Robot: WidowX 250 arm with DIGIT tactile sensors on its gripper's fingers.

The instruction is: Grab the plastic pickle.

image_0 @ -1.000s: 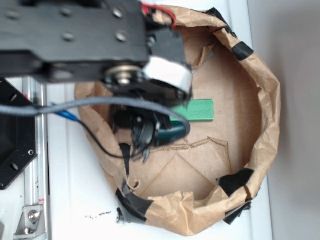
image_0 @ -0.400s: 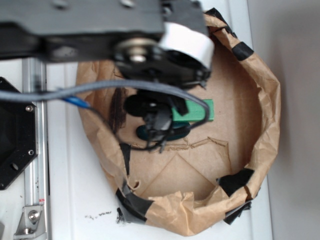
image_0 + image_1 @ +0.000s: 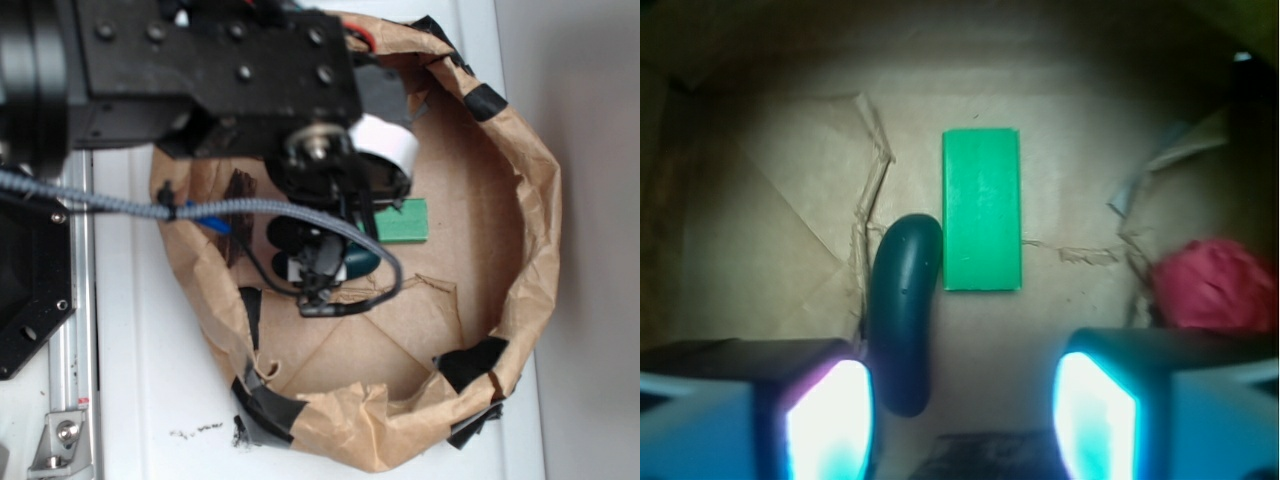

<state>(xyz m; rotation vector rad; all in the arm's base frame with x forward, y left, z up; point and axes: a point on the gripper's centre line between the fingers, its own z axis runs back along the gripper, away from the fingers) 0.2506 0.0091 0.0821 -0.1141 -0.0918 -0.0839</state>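
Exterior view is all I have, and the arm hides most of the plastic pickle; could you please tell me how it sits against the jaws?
Observer: On the wrist view the jaws stand open; the plastic pickle lies off-centre, close beside the finger at picture left.
Operator: Is the green block in the way?
Observer: No, the green block lies alongside the pickle's far end, beyond the fingertips.
Operator: Anything else nearby?
Observer: A red crumpled lump at picture right.
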